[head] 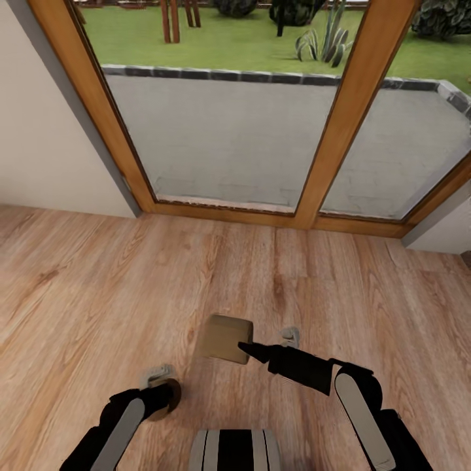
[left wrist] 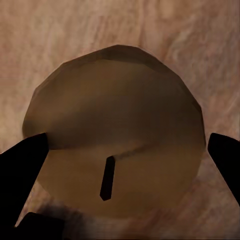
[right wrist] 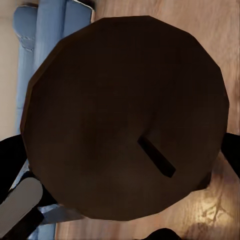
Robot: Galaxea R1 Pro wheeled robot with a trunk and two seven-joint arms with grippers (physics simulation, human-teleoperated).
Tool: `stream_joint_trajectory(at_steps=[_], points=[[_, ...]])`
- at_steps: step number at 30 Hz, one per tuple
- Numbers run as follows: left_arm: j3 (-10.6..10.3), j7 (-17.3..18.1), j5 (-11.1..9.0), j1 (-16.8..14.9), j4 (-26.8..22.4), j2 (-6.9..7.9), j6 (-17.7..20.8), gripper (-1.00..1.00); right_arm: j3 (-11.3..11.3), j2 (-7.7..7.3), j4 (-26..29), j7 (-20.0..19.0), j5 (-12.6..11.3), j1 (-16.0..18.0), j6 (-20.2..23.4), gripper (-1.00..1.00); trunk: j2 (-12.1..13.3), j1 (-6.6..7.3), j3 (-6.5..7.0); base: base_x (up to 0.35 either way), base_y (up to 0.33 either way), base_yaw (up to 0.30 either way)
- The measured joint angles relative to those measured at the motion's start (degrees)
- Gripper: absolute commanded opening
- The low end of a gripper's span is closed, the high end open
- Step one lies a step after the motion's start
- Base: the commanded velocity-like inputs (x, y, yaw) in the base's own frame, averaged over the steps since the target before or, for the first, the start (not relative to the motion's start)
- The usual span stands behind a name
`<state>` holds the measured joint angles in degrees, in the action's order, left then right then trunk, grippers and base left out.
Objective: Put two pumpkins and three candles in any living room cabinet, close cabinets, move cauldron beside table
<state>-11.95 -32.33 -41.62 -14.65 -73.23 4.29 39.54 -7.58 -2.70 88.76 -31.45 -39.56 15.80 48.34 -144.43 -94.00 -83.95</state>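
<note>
I hold two candles over the wood floor. In the head view my right gripper [head: 247,350] is shut on a beige stubby candle [head: 223,337], which lies tilted on its side in front of me. In the right wrist view this candle [right wrist: 120,100] shows dark, its wick end facing the camera, with a black finger [right wrist: 10,155] at either side. My left gripper [head: 163,392] hangs low at the left, shut on a second candle [head: 173,397] that is mostly hidden. In the left wrist view that candle [left wrist: 112,125] sits between the dark fingers [left wrist: 25,160].
Wood-framed glass doors [head: 340,131] stand straight ahead, with a patio and lawn behind them. A pale wall [head: 46,131] meets the doors at the left, and another wall corner [head: 445,229] at the right. A blue sofa [right wrist: 45,40] shows behind the right-hand candle.
</note>
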Motion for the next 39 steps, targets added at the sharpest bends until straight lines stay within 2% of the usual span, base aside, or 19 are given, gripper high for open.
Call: stream_joint_trajectory(at_steps=[2, 3, 5, 7, 11, 16, 20, 23, 27, 30, 32, 34, 39], points=[[3.9, 0.0, -0.2, 0.0, -1.7, -0.02, 3.9, -1.0, 1.3, 0.0, -0.2, -0.1, 0.0, 0.0, 0.1, -1.0, 0.0, 0.05, 0.45, 0.0, 0.0, 0.0], [6.4, 0.0, 0.1, 0.0, -3.5, -0.05, 7.8, -1.0, 1.8, 0.0, -0.3, -0.1, 0.0, 0.0, 0.1, -1.0, 0.0, 0.08, 0.67, 0.0, 0.0, 0.0], [9.6, 0.0, -0.5, 0.0, -6.5, -0.21, 14.5, -1.0, 2.1, 0.0, -0.8, -0.1, -0.1, 0.0, 0.1, -1.0, 0.1, 0.13, 1.11, 0.0, 0.0, 0.0], [11.0, -0.1, -0.3, 0.0, -8.1, -0.11, 17.8, -1.0, 2.3, 0.0, -1.1, 0.0, -0.2, 0.0, 0.0, -1.0, 0.1, 0.18, 1.55, 0.0, 0.0, 0.0], [13.9, -0.3, -0.3, 0.0, -8.8, -0.09, 19.3, -1.0, 3.7, 0.1, -1.3, 0.1, -0.1, 0.0, -0.1, -1.0, 0.1, 0.28, 2.44, 0.0, 0.0, 0.0], [15.1, -0.3, -0.5, 0.0, -9.2, -0.25, 19.5, -1.0, 4.4, 0.17, -1.3, 0.2, -0.1, 0.0, 0.1, -1.0, 0.2, 0.41, 3.55, 0.0, 0.0, 0.0], [15.3, -0.3, -0.6, 0.0, -9.4, -0.33, 19.5, -1.0, 4.4, 0.43, -1.3, 0.6, 0.0, 0.0, 0.1, -1.0, 0.3, 0.52, 4.43, 0.0, 0.0, 0.0], [15.3, -0.3, -0.6, 0.0, -9.4, -0.35, 19.5, -1.0, 4.3, 0.73, -1.3, 3.3, 0.3, 0.0, 0.0, -1.0, 0.3, 0.59, 5.1, 0.0, 0.0, 0.0], [15.3, -0.3, -0.7, 0.0, -9.4, -0.35, 19.5, -1.0, 3.6, 0.92, -0.7, 11.2, 0.4, 0.0, 0.1, -1.0, 0.4, 0.7, 5.98, 0.0, 0.0, 0.0], [15.3, -0.3, -0.7, 0.0, -9.3, -0.34, 19.5, -1.0, 0.9, 1.01, 0.4, 18.5, 0.0, 0.0, 1.4, -1.0, 0.4, 0.77, 6.65, 0.0, 0.0, 0.0], [15.3, -0.3, -0.7, 0.0, -9.3, -0.34, 19.5, -1.0, 0.1, 1.25, 1.0, 23.3, 0.1, 0.0, 2.5, -1.0, 0.4, 0.82, 7.09, 0.0, 0.0, 0.0], [15.3, -0.3, -0.7, 0.0, -9.3, -0.34, 19.5, -1.0, -0.6, 2.38, 1.4, 28.1, 0.0, 0.0, 3.8, -1.0, 0.5, 0.87, 7.54, 0.0, 0.0, 0.0], [15.3, -0.3, -0.7, 0.0, -9.3, -0.27, 19.6, -1.0, -1.1, 5.41, 1.6, 35.0, 0.6, 0.0, 8.2, -1.0, 0.5, 1.01, 8.65, 0.0, 0.0, 0.0]])
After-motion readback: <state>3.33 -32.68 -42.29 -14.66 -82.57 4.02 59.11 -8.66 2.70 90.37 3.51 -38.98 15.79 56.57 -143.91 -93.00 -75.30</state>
